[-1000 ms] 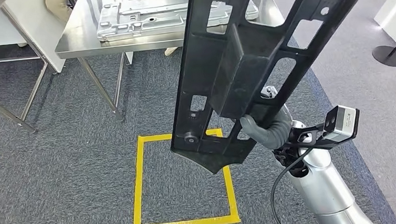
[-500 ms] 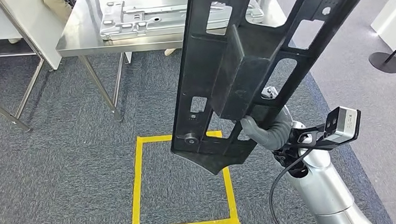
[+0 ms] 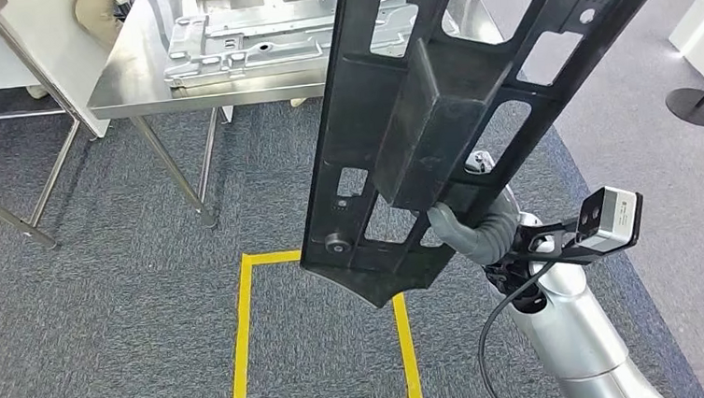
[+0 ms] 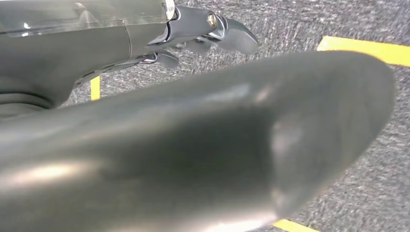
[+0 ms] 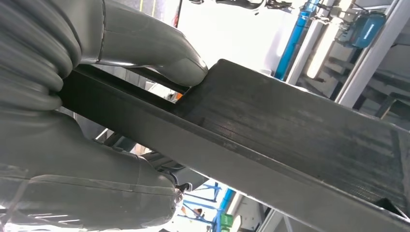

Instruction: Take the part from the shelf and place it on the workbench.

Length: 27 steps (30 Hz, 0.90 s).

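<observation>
The right hand (image 3: 463,233) holds the black part (image 3: 418,129) upright and slightly tilted, fingers (image 5: 159,53) clamped on its lower edge, thumb on one face and the rest on the other. The part hangs over the carpet, its lower tip above the far right corner of the yellow square (image 3: 243,347) taped on the floor. Beyond the square stands the steel worktop (image 3: 134,78), carrying a grey metal panel (image 3: 253,42); the part is well short of it and hides the worktop's right end. A second table's legs (image 3: 3,209) stand left of the worktop. A black stanchion base (image 3: 697,105) sits far right of it. The left hand (image 4: 203,34) hangs over the carpet with its fingers loosely apart, holding nothing.
</observation>
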Motion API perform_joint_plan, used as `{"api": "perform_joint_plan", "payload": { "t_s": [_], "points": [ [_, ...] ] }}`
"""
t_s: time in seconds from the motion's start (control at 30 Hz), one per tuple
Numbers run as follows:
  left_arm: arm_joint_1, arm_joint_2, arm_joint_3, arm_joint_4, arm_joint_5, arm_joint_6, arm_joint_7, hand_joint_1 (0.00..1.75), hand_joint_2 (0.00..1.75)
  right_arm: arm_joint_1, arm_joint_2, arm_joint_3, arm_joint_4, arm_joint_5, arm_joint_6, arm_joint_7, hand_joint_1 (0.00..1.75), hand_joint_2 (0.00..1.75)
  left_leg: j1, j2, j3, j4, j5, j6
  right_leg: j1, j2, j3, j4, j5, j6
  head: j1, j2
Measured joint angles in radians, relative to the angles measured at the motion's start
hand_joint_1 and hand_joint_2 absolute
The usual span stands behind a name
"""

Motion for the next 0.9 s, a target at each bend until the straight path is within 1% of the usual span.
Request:
{"api": "perform_joint_plan", "payload": {
  "t_s": [0.03,0.07,0.1,0.13,0.17,0.2,0.23,0.27,0.3,0.33,0.37,0.4,0.43,0.47,0.5,0.53,0.57,0.6,0.63,0.67,0.7,0.73,0.77,0.83,0.87,0.9],
  "points": [
    [0.002,0.0,0.0,0.0,-0.002,0.0,0.0,0.0,0.0,0.001,0.001,0.001,0.0,0.0,0.0,0.0,1.75,1.75,0.0,0.0,-0.039,0.058,-0.011,-0.001,0.003,0.0,0.008,0.0,-0.007,-0.002,0.0,0.0],
    [0.003,0.0,0.0,0.0,-0.003,0.0,0.0,0.0,0.0,0.001,0.001,0.001,0.001,0.0,-0.001,0.0,1.75,1.75,0.0,0.0,-0.064,0.082,-0.002,0.0,0.005,0.001,0.018,0.0,-0.015,-0.003,0.0,0.0],
    [0.005,0.0,0.0,0.0,-0.005,0.0,0.0,0.0,0.0,0.001,0.001,0.002,0.001,0.0,-0.001,0.0,1.75,1.75,0.0,0.0,-0.068,0.064,0.03,0.002,0.007,0.001,0.03,0.0,-0.024,-0.003,0.0,0.0],
    [0.005,0.0,0.0,0.0,-0.006,0.0,0.0,0.0,0.0,0.001,0.002,0.002,0.001,0.0,-0.002,0.0,1.75,1.75,-0.001,0.0,-0.052,0.008,0.077,0.007,0.008,0.002,0.044,0.0,-0.033,-0.002,0.0,0.0],
    [0.006,0.001,0.0,0.0,-0.008,0.0,0.0,0.0,0.0,0.001,0.002,0.002,0.001,0.0,-0.002,0.0,1.75,1.75,-0.003,0.0,-0.026,-0.062,0.122,0.014,0.009,0.002,0.058,-0.001,-0.044,-0.001,0.0,0.0],
    [0.006,0.001,0.0,0.0,-0.01,0.001,0.0,0.0,0.0,0.0,0.003,0.003,0.001,0.0,-0.002,-0.001,1.75,1.75,-0.006,0.0,0.001,-0.124,0.152,0.022,0.011,0.003,0.069,-0.002,-0.053,0.003,0.001,0.0],
    [0.005,0.002,0.0,0.0,-0.011,0.001,0.0,0.0,0.0,-0.001,0.004,0.003,0.001,0.0,-0.002,-0.001,1.75,1.75,-0.01,0.001,0.021,-0.168,0.163,0.03,0.012,0.003,0.076,-0.003,-0.06,0.008,0.001,0.0],
    [0.004,0.002,0.0,0.0,-0.012,0.001,0.0,0.0,0.0,-0.002,0.004,0.004,0.001,-0.001,-0.003,-0.001,1.75,1.75,-0.013,0.001,0.033,-0.19,0.159,0.037,0.012,0.003,0.081,-0.004,-0.064,0.013,0.002,0.0],
    [0.003,0.003,0.0,0.0,-0.013,0.002,0.0,0.0,0.0,-0.003,0.004,0.005,0.001,-0.001,-0.004,-0.002,1.75,1.75,-0.015,0.001,0.039,-0.201,0.15,0.042,0.014,0.003,0.083,-0.002,-0.062,0.019,0.003,0.0],
    [0.003,0.004,0.001,0.0,-0.013,0.002,0.0,0.0,0.0,-0.003,0.005,0.006,0.0,-0.001,-0.005,-0.001,1.75,1.75,-0.013,0.001,0.046,-0.21,0.145,0.047,0.014,0.003,0.084,0.001,-0.06,0.024,0.003,0.0],
    [0.004,0.004,0.001,0.0,-0.013,0.002,0.0,0.0,0.0,-0.004,0.005,0.006,-0.001,-0.001,-0.005,-0.001,1.75,1.75,-0.01,0.0,0.055,-0.218,0.143,0.052,0.014,0.002,0.079,0.015,-0.057,0.029,0.003,0.0],
    [0.004,0.004,0.001,0.0,-0.014,0.002,0.0,0.0,0.0,-0.005,0.005,0.006,-0.001,-0.001,-0.006,-0.001,1.75,1.75,-0.008,0.0,0.066,-0.225,0.14,0.057,0.013,0.002,0.064,0.045,-0.058,0.033,0.004,0.0],
    [0.004,0.004,0.001,0.0,-0.015,0.002,0.0,0.0,0.0,-0.007,0.005,0.006,-0.002,-0.001,-0.006,-0.001,1.75,1.75,-0.005,0.0,0.076,-0.231,0.137,0.061,0.011,0.002,0.037,0.092,-0.068,0.037,0.005,0.0],
    [0.004,0.004,0.001,0.0,-0.015,0.001,0.001,0.0,0.0,-0.008,0.005,0.006,-0.002,-0.001,-0.006,-0.001,1.75,1.75,-0.005,0.0,0.084,-0.233,0.131,0.064,0.007,0.002,-0.004,0.156,-0.086,0.042,0.006,0.0],
    [0.004,0.004,0.001,0.0,-0.015,0.001,0.001,0.0,0.0,-0.009,0.005,0.006,-0.002,-0.002,-0.006,-0.001,1.75,1.75,-0.005,-0.001,0.092,-0.234,0.124,0.065,0.004,0.002,-0.05,0.221,-0.112,0.047,0.007,0.0],
    [0.004,0.004,0.001,0.0,-0.015,0.0,0.001,0.0,0.0,-0.008,0.005,0.006,-0.002,-0.002,-0.006,0.0,1.75,1.75,-0.005,-0.001,0.101,-0.234,0.116,0.065,0.001,0.002,-0.093,0.271,-0.134,0.052,0.007,0.0],
    [0.005,0.004,0.001,0.0,-0.015,0.0,0.001,0.0,0.0,-0.008,0.005,0.006,-0.002,-0.002,-0.007,0.001,1.75,1.75,-0.004,-0.002,0.112,-0.234,0.106,0.064,-0.002,0.002,-0.124,0.294,-0.141,0.055,0.007,0.0],
    [0.006,0.004,0.001,0.0,-0.015,0.0,0.001,0.0,0.0,-0.008,0.004,0.006,-0.002,-0.002,-0.007,0.001,1.75,1.75,-0.003,-0.003,0.125,-0.234,0.097,0.061,-0.005,0.002,-0.136,0.28,-0.128,0.057,0.007,0.0],
    [0.007,0.004,0.001,0.0,-0.016,-0.001,0.001,0.0,0.0,-0.008,0.004,0.006,-0.002,-0.002,-0.007,0.002,1.75,1.75,-0.002,-0.004,0.139,-0.234,0.087,0.058,-0.006,0.001,-0.131,0.234,-0.092,0.058,0.007,0.0],
    [0.007,0.003,0.001,0.0,-0.016,-0.001,0.001,0.0,0.0,-0.009,0.004,0.006,-0.002,-0.002,-0.007,0.002,1.75,1.75,-0.002,-0.004,0.154,-0.234,0.075,0.054,-0.007,0.0,-0.115,0.163,-0.037,0.057,0.007,0.0],
    [0.006,0.003,0.002,0.0,-0.016,-0.001,0.001,0.0,0.0,-0.01,0.003,0.006,-0.001,-0.002,-0.007,0.003,1.75,1.75,-0.002,-0.004,0.168,-0.233,0.064,0.049,-0.005,-0.002,-0.099,0.1,0.009,0.055,0.008,0.0],
    [0.005,0.003,0.002,0.0,-0.016,-0.001,0.001,0.0,0.0,-0.011,0.003,0.006,0.0,-0.002,-0.008,0.004,1.75,1.75,-0.002,-0.003,0.177,-0.233,0.053,0.043,-0.003,-0.003,-0.087,0.054,0.039,0.05,0.008,0.0],
    [0.003,0.003,0.003,0.0,-0.017,0.0,0.001,0.0,0.0,-0.012,0.002,0.006,0.001,-0.002,-0.008,0.004,1.75,1.75,-0.003,-0.003,0.184,-0.233,0.045,0.036,0.0,-0.004,-0.08,0.028,0.057,0.043,0.008,0.0],
    [0.0,0.003,0.004,0.0,-0.018,0.0,0.002,0.0,0.0,-0.014,0.001,0.007,0.003,-0.003,-0.01,0.006,1.75,1.75,-0.004,-0.002,0.193,-0.23,0.042,0.022,0.003,-0.003,-0.072,0.022,0.051,0.026,0.008,0.0],
    [0.0,0.003,0.005,0.0,-0.019,0.0,0.002,0.0,0.0,-0.015,0.001,0.007,0.003,-0.003,-0.011,0.006,1.75,1.75,-0.003,-0.001,0.195,-0.219,0.042,0.018,0.002,-0.002,-0.064,0.019,0.051,0.018,0.008,0.0],
    [-0.001,0.002,0.006,0.0,-0.019,0.0,0.001,0.0,0.0,-0.018,0.001,0.007,0.003,-0.004,-0.012,0.006,1.75,1.75,-0.002,-0.001,0.188,-0.195,0.037,0.015,0.001,-0.001,-0.054,0.016,0.047,0.01,0.007,0.0]
  ]
}}
